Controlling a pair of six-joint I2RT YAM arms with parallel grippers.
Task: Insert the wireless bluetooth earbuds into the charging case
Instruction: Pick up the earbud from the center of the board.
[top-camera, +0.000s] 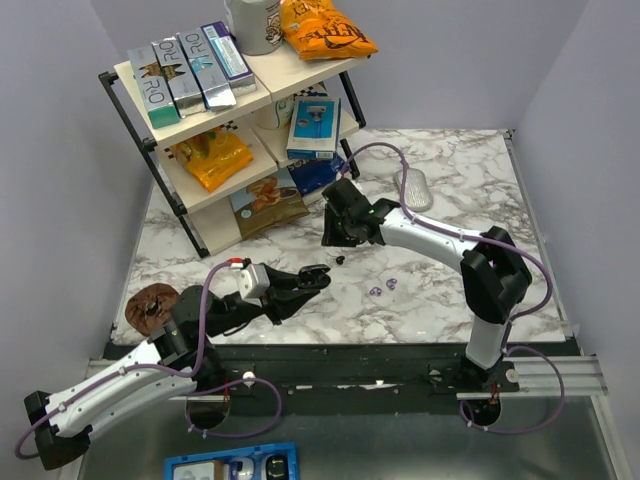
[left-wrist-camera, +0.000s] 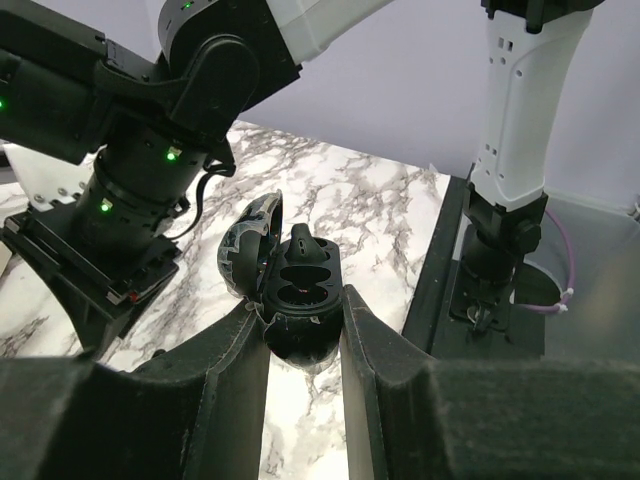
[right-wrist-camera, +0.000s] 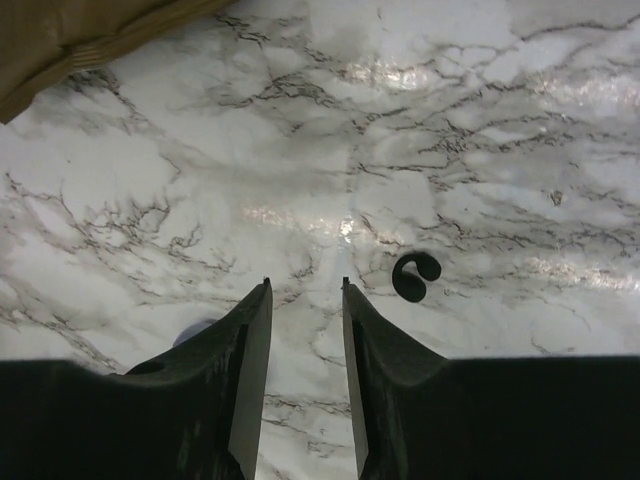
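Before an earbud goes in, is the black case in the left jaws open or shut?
Open. The case shows its inner sockets, its lid swung back to the side.

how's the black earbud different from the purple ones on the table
The black earbud is a single dark, hook-shaped piece; the purple earbuds are a pale purple pair lying close together. The black earbud lies just beside the right gripper, whose fingers stand open; the purple earbuds lie farther from it, nearer the table's near edge. Both kinds are tiny and lie loose on the marble table.
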